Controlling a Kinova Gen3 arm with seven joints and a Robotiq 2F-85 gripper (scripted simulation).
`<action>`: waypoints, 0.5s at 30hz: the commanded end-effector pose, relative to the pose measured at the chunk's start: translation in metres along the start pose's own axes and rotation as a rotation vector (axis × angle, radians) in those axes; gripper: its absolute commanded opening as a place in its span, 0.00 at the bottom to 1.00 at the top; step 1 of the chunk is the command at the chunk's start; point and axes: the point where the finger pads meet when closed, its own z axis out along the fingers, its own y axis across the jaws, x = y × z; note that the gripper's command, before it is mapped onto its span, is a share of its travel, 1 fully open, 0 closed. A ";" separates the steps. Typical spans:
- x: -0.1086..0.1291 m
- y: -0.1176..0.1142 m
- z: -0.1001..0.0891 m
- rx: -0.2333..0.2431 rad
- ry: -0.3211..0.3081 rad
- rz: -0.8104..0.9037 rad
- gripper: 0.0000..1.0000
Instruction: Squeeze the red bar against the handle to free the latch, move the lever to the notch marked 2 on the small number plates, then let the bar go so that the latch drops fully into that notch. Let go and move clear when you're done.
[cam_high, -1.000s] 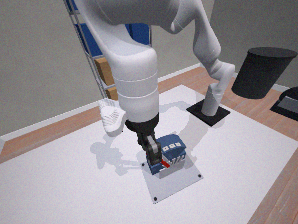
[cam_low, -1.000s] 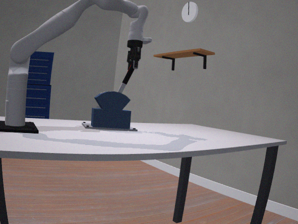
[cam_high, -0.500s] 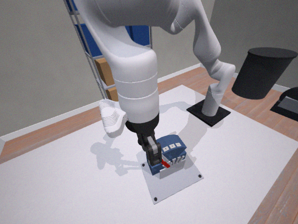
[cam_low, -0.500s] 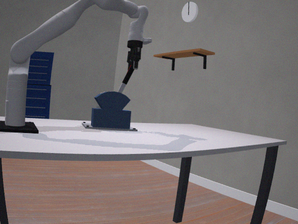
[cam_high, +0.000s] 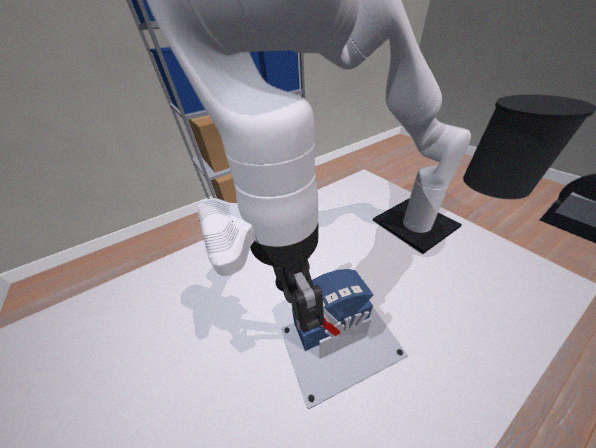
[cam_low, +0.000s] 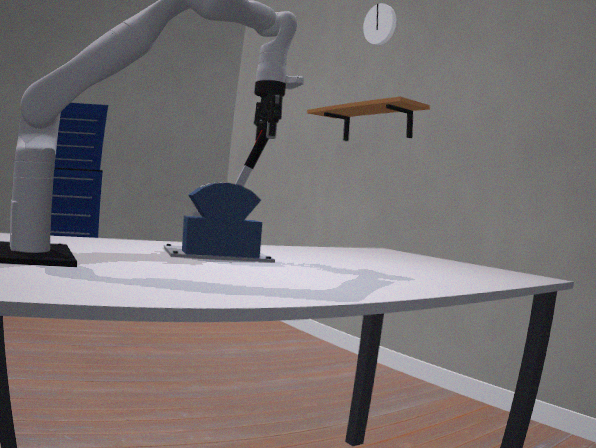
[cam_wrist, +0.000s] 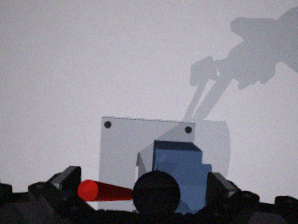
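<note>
The blue notched housing (cam_high: 336, 314) stands on a grey base plate (cam_high: 345, 360) on the white table; it also shows in the exterior view (cam_low: 222, 220). Three small number plates (cam_high: 343, 293) sit on its top; I cannot read them. The lever (cam_low: 248, 165) leans up to the right, with a black handle (cam_wrist: 156, 192) and the red bar (cam_wrist: 102, 191) beside it. My gripper (cam_low: 265, 131) is open and straddles the top of the handle and red bar, with one finger on each side in the wrist view. The red bar also shows below the fingers (cam_high: 331, 327).
The arm's base stands on a black plate (cam_high: 416, 226) at the back of the table. A dark bin (cam_high: 527, 145) and a shelf rack (cam_high: 200, 100) stand beyond the table. A wall shelf (cam_low: 369, 107) hangs far behind.
</note>
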 end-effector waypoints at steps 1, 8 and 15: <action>0.000 -0.003 0.000 0.010 -0.001 0.007 0.98; 0.000 -0.003 0.000 0.010 -0.001 0.007 0.98; 0.000 -0.003 0.000 0.010 -0.001 0.007 0.00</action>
